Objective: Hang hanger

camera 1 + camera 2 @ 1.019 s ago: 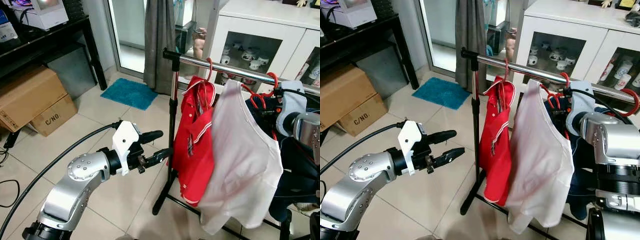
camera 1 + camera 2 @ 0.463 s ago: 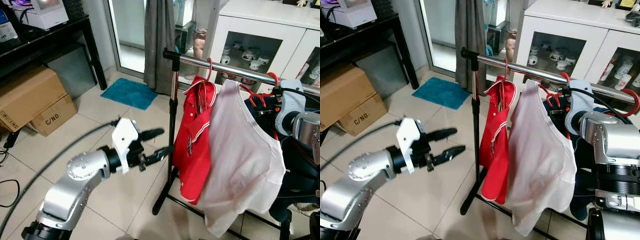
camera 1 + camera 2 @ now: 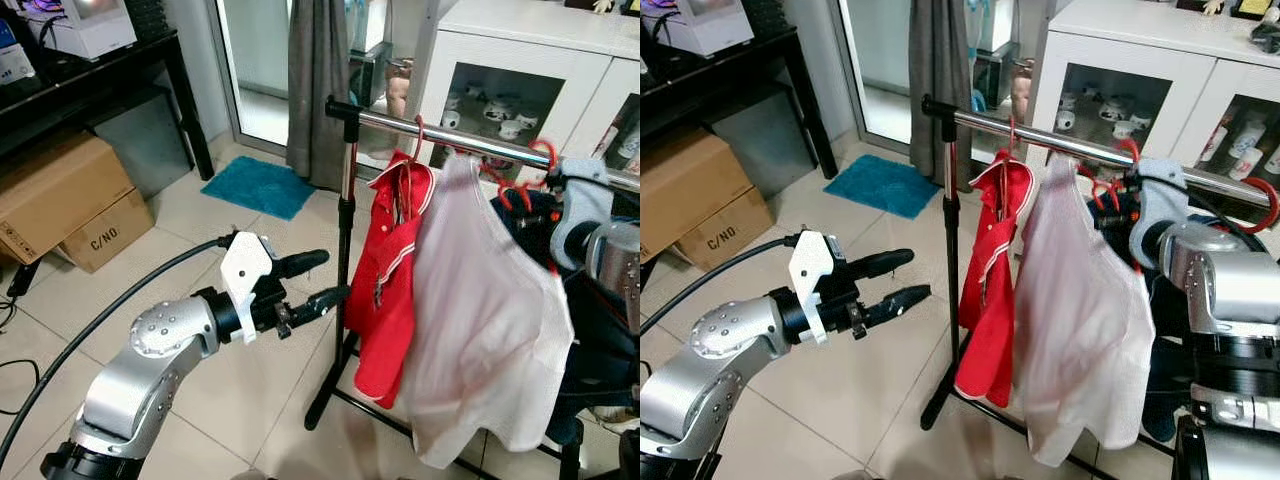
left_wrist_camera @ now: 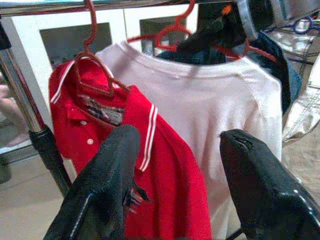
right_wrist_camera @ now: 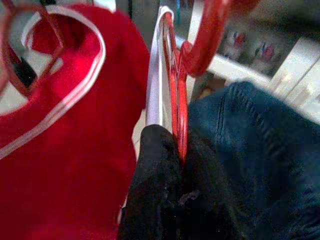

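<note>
Your right pincer (image 5: 172, 165) is grasping the red hanger (image 5: 176, 107) at the rail (image 3: 1060, 140); your left pincer (image 3: 318, 282) is released.

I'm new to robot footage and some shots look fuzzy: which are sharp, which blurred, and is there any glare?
Left eye view: mostly sharp, daylit; the white shirt is smeared by motion and the rail shows a glint. Right wrist view: soft, the red hanger and fingers too close to focus. Left wrist view: slightly hazy, left gripper dark.
</note>
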Robot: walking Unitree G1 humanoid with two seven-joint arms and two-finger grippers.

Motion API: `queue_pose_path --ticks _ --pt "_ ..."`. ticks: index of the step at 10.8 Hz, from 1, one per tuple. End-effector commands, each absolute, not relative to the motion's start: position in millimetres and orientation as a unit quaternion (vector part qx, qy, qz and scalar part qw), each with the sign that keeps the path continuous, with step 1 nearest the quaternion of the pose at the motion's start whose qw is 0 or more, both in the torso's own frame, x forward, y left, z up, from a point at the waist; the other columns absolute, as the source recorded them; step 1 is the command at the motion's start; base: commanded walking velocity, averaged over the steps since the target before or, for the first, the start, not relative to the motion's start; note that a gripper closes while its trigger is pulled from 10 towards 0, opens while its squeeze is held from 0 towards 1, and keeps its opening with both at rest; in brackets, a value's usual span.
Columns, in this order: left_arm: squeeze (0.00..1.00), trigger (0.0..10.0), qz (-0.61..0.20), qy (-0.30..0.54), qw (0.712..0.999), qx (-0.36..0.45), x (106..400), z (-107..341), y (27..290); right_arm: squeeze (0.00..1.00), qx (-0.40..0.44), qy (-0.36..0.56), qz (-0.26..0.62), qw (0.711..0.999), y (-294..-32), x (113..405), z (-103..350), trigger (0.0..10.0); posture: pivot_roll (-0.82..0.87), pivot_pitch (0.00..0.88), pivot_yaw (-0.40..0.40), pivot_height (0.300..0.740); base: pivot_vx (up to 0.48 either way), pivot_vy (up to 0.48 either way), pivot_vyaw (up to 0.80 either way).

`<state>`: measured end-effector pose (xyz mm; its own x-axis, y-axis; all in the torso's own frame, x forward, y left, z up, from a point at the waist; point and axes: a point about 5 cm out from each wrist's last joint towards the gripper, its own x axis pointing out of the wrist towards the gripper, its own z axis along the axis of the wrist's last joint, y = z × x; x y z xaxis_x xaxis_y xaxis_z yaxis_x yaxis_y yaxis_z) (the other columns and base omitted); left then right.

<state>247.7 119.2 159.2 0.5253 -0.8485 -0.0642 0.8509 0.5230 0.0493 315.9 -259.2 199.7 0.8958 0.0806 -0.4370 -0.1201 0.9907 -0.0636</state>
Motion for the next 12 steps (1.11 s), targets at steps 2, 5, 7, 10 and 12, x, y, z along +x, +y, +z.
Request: queue_pose_path --ticks 2,5,7,10,12 --pt "0.00 10.0 -0.440 0.011 0.896 0.056 258.3 159.9 124.7 0.00 -0.045 0.193 0.062 0.978 -251.1 303.6 211.9 0.0 -0.08 0.000 0.025 0.740 0.000 0.000 0.00" --pt "0.00 10.0 -0.419 0.016 0.906 0.053 260.7 152.5 121.8 0.00 -0.063 0.204 0.069 0.974 -236.8 282.5 186.5 0.0 -0.09 0.000 0.028 0.740 0.000 0.000 0.00" --pt "0.00 10.0 -0.409 0.018 0.911 0.051 260.7 149.4 122.9 0.00 -0.053 0.183 0.064 0.980 -228.4 277.3 181.4 0.0 -0.09 0.000 0.027 0.740 0.000 0.000 0.00" --pt "0.00 10.0 -0.400 0.021 0.915 0.045 261.7 146.1 123.2 0.00 -0.063 0.169 0.025 0.983 -221.7 278.9 158.0 0.0 -0.09 0.000 0.025 0.740 0.000 0.000 0.00" --pt "0.00 10.0 -0.398 0.022 0.916 0.046 261.8 145.1 122.8 0.00 -0.075 0.165 0.011 0.983 -216.2 279.7 144.2 0.0 -0.08 0.000 0.024 0.740 0.000 0.000 0.00"
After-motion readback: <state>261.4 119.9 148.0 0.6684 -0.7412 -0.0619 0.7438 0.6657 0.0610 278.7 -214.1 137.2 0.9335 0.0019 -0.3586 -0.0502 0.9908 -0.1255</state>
